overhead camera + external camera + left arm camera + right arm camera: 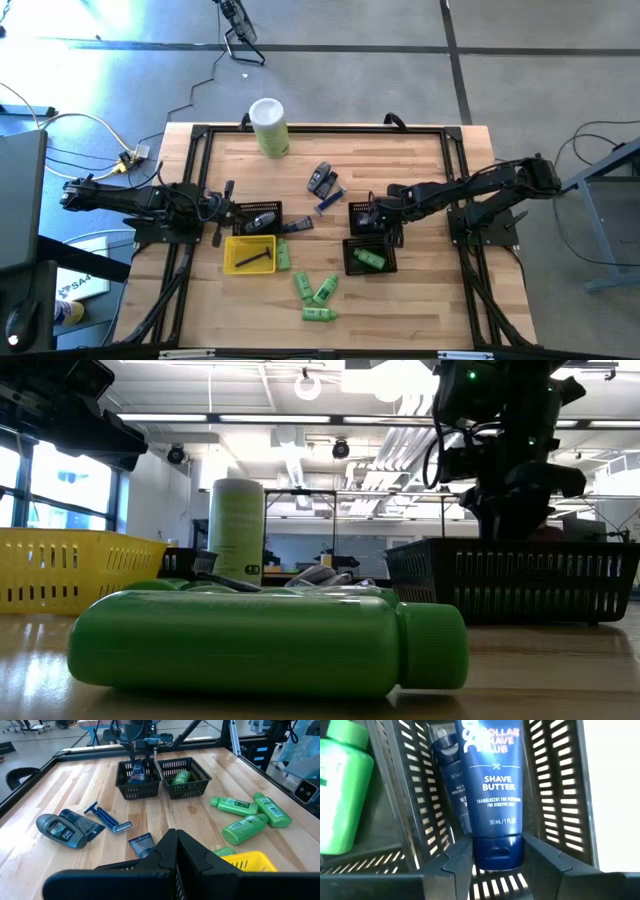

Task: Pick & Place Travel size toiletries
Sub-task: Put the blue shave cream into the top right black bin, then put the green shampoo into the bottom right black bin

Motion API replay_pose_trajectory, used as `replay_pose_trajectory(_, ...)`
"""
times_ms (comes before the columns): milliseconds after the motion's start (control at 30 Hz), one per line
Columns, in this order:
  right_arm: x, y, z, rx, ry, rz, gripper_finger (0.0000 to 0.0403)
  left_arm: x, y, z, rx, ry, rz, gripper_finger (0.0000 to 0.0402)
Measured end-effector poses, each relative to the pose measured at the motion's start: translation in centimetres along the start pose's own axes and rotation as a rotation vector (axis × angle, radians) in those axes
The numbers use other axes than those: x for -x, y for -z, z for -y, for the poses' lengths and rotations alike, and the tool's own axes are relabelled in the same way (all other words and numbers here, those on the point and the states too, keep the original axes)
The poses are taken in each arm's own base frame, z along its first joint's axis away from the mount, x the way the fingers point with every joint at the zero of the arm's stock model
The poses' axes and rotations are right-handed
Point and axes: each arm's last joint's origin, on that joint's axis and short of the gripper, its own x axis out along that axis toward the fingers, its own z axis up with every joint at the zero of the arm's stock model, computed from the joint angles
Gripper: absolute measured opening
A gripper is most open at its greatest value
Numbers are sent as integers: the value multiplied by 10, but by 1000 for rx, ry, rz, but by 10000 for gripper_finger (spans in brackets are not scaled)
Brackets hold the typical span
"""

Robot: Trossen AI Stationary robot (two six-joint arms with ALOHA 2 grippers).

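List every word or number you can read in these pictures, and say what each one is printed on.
"OLLAR SHAVE CLUB", first letter cut off: blue tube between the right gripper's fingers, over the black basket.
"SHAVE BUTTER": same tube.
"30 mL / 1 FL": same tube, faint.
Fine print on the tube, the green bottles and the tall canister: too small to read.

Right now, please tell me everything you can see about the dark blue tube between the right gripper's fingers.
The shave butter tube is dark blue, glossy like soft plastic, with white lettering reading "Shave Butter" and a flip cap in the same blue. It hangs cap end toward the right gripper, whose fingers stand on either side of the cap; whether they press it cannot be told. It sits inside a black mesh basket, over a second dark tube. A green bottle lies in the neighbouring basket.
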Motion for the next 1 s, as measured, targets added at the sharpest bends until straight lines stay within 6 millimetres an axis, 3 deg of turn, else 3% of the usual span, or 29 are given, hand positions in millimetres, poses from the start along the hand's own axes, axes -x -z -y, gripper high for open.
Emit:
replay_pose_trajectory(333, 3, -3, 0, 24, 13, 17, 180, 0, 0, 0, 0, 0, 0, 0)
replay_pose_trajectory(733, 46, -42, -2, 159, 5, 147, 118, 0, 0, 0, 0, 1, 0, 0)
replay_pose_trajectory(1000, 61, -70, -5, 256, 9, 411, 88, 0, 0, 0, 0, 1, 0, 0)
